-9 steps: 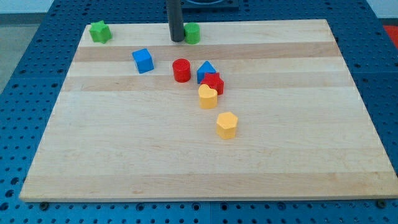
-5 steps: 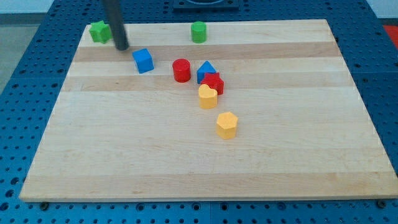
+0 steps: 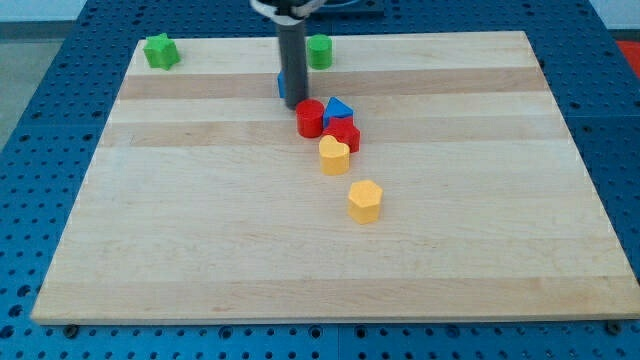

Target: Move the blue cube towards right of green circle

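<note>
The blue cube (image 3: pixel 281 86) is mostly hidden behind my rod; only a thin blue edge shows on the rod's left side. My tip (image 3: pixel 295 104) stands just left of and above the red cylinder (image 3: pixel 310 118), touching or nearly touching it. The green circle (image 3: pixel 319 50) sits near the board's top edge, up and to the right of the tip and the blue cube.
A blue triangular block (image 3: pixel 338 108), a red block (image 3: pixel 345 133) and a yellow heart-like block (image 3: pixel 334 155) cluster to the right and lower right of the red cylinder. A yellow hexagon (image 3: pixel 365 200) lies lower down. A green star (image 3: pixel 159 50) sits at the top left of the wooden board (image 3: pixel 180 240).
My rod swung from the green circle to the far left, then back right, pushing the blue cube rightward. The red cylinder shifted right and down against the blue triangle.
</note>
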